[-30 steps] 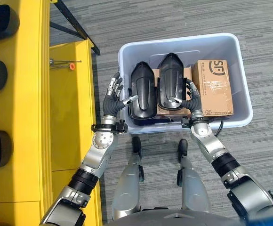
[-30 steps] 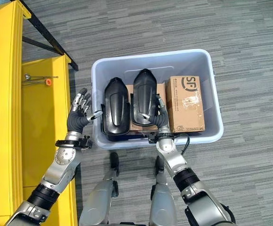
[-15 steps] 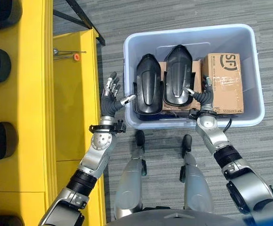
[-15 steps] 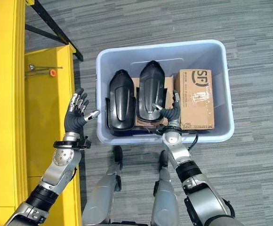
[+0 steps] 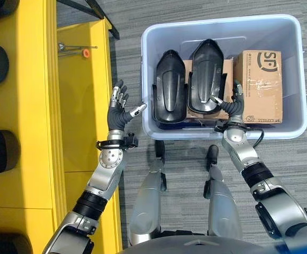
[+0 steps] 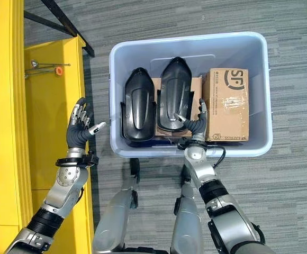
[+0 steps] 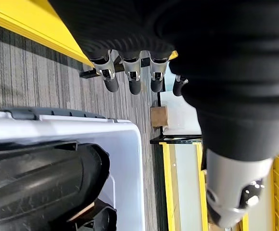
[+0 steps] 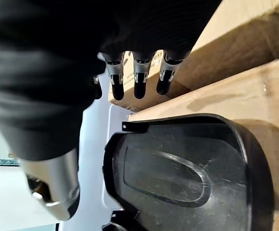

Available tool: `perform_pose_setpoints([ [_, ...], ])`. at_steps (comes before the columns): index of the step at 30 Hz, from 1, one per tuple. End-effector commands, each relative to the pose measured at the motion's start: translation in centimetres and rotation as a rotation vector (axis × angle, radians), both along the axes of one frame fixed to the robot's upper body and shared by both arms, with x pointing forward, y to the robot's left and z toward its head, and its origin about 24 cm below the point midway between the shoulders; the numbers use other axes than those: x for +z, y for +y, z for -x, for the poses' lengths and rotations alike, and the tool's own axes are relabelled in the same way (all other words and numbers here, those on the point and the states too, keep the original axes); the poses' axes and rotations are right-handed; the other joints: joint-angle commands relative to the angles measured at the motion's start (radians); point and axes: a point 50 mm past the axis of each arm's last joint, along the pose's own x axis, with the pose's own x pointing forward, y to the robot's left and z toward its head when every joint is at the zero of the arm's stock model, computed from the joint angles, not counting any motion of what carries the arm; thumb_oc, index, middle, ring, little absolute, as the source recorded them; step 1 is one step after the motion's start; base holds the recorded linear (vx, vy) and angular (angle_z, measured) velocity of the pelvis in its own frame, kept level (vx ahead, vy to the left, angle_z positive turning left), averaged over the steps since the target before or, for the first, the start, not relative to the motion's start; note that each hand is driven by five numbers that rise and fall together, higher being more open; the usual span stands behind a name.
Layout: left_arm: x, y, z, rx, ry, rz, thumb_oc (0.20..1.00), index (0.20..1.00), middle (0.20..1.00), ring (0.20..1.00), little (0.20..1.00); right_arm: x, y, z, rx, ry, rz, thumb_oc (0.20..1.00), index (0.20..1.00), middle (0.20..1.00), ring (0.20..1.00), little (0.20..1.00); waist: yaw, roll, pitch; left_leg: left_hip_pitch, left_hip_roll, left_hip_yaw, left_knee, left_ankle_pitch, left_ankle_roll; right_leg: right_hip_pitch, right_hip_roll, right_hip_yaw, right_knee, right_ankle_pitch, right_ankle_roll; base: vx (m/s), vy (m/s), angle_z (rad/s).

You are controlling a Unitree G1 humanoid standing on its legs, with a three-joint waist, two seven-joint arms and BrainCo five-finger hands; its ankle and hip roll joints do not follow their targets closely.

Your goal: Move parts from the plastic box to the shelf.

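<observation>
A tall yellow shelf [image 5: 32,106] runs down the robot's left side. Just beside it, on grey carpet, sits a pale blue plastic box [image 5: 225,132]. Inside the box, two long black moulded parts stand side by side: the left part [image 5: 169,87] near the box's left wall and the right part [image 5: 206,76] in the middle, both lying on a flat carton [image 5: 228,69]. A larger cardboard carton [image 5: 263,79] fills the box's right end.

The left hand [image 5: 119,114] is raised outside the box, between the shelf and the box's left wall, fingers straight and spread, holding nothing. The right hand [image 5: 234,105] is inside the box, at the near end of the right part, between it and the larger carton; its fingers are straight with the thumb spread, gripping nothing.

The parts look like rigid, hollow plastic shells, probably light for their length, with a smooth, glossy, curved back that may slip under the fingers. Their raised side edges and squared near ends look like the surest places to hold, one hand on each long side.

Compared with a second ago, the whole view has shifted, so the camera has moved. The left hand then had its fingertips at the box's left rim by the left part; now it is clear of the box, nearer the shelf. The right hand sits further right, nearer the larger carton. Both parts lie as before.
</observation>
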Motion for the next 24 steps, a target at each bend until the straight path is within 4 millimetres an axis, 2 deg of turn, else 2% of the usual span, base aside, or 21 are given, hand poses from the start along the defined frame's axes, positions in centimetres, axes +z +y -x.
perform_pose_setpoints([
  [1, 2.1, 1.0, 1.2, 0.018, -0.134, -0.044, 1.0, 1.0, 1.0, 1.0, 1.0, 2.4, -0.8, -0.5, -0.044, -0.112, -0.046, 1.0, 1.0, 1.0, 1.0, 1.0, 0.004, -0.021, -0.039, -0.107, 0.027, -0.013, 0.176, -0.102, -0.039, -0.092, -0.153, 0.022, 0.185, -0.077, 0.068, -0.03, 0.015, 0.11],
  [8, 2.3, 0.9, 1.0, 0.022, -0.14, -0.049, 1.0, 1.0, 1.0, 1.0, 1.0, 2.6, -1.6, -1.1, -0.09, -0.095, -0.038, 1.0, 1.0, 1.0, 1.0, 1.0, 0.008, -0.013, -0.028, -0.134, 0.024, -0.012, 0.188, -0.103, -0.038, -0.121, -0.153, 0.027, 0.2, -0.078, 0.068, 0.0, 0.003, 0.02],
  [13, 2.5, 0.8, 1.0, 0.011, -0.146, -0.044, 1.0, 1.0, 1.0, 1.0, 1.0, 3.5, -3.2, -2.2, -0.162, -0.077, -0.036, 1.0, 1.0, 1.0, 1.0, 1.0, 0.02, -0.002, -0.018, -0.157, 0.021, -0.012, 0.191, -0.103, -0.038, -0.147, -0.154, 0.031, 0.21, -0.082, 0.069, 0.0, -0.001, -0.01],
  [24, 3.2, 0.1, 0.7, -0.024, -0.173, -0.049, 1.0, 1.0, 1.0, 1.0, 1.0, 3.6, -6.2, -3.4, -0.275, 0.03, -0.017, 1.0, 1.0, 1.0, 1.0, 1.0, 0.04, 0.021, -0.011, -0.181, 0.015, -0.016, 0.192, -0.101, -0.035, -0.171, -0.152, 0.03, 0.225, -0.092, 0.07, 0.0, 0.0, 0.0],
])
